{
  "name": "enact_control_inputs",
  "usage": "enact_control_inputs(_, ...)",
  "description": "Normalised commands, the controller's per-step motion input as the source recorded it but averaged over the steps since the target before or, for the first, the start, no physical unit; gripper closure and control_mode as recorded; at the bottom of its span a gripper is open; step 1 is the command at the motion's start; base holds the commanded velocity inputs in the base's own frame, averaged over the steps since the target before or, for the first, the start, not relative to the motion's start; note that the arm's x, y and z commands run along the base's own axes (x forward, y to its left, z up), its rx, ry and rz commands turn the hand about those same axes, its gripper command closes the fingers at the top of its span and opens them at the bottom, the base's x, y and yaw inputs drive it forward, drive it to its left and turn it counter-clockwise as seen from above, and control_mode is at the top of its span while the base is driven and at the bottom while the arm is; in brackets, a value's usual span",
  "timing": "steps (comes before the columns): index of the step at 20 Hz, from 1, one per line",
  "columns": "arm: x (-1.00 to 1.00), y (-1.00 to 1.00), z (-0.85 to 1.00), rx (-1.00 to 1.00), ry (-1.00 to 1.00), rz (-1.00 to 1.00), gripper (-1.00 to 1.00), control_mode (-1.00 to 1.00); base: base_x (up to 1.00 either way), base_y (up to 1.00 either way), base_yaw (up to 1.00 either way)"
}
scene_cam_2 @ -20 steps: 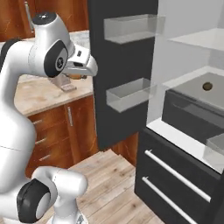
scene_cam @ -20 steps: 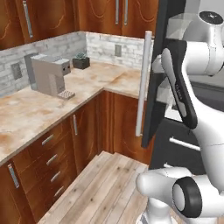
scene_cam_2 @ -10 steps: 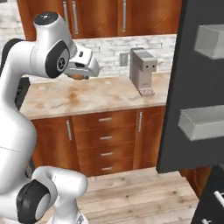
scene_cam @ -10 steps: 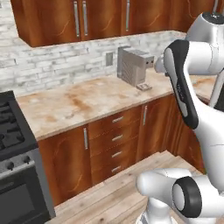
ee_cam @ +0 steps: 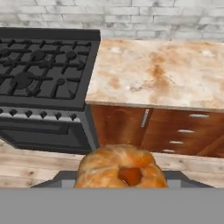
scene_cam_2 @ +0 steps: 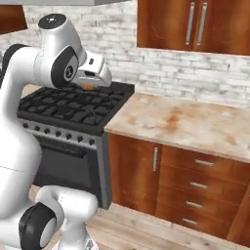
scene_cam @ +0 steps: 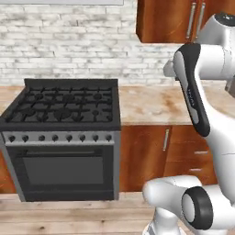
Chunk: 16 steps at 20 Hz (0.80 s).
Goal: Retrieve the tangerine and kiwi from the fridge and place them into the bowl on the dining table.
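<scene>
Kitchen wall run with range and stone counter, gripper carrying the tangerine.

A black gas stove point(scene_cam: 64, 133) stands against a pale brick wall point(scene_cam: 69, 41), beside a marbled beige counter point(scene_cam_2: 190, 124) on reddish wood cabinets point(scene_cam_2: 195, 188); upper cabinets point(scene_cam_2: 195, 24) hang above, over a pale plank floor point(ee_cam: 39, 164). The gripper point(scene_cam_2: 89, 86), raised above the stove, is closed around the tangerine point(ee_cam: 120, 168).

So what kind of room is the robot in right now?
It looks like a kitchen. There is a black gas stove with an oven underneath, a marbled beige stone counter beside it, and reddish wood cabinets on a pale brick wall.
</scene>
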Motion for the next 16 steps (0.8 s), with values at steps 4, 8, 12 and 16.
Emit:
enact_control_inputs(4,0.00,0.00,0.00,0.00,0.00,0.00,1.00,1.00,0.03,0.00,0.99)
enact_control_inputs(8,0.00,0.00,0.00,0.00,0.00,0.00,1.00,1.00,0.22,0.00,0.94)
enact_control_inputs(12,0.00,0.00,0.00,0.00,0.00,0.00,1.00,1.00,0.13,0.00,0.93)
enact_control_inputs(16,0.00,0.00,0.00,0.00,0.00,0.00,1.00,1.00,0.34,0.00,0.89)
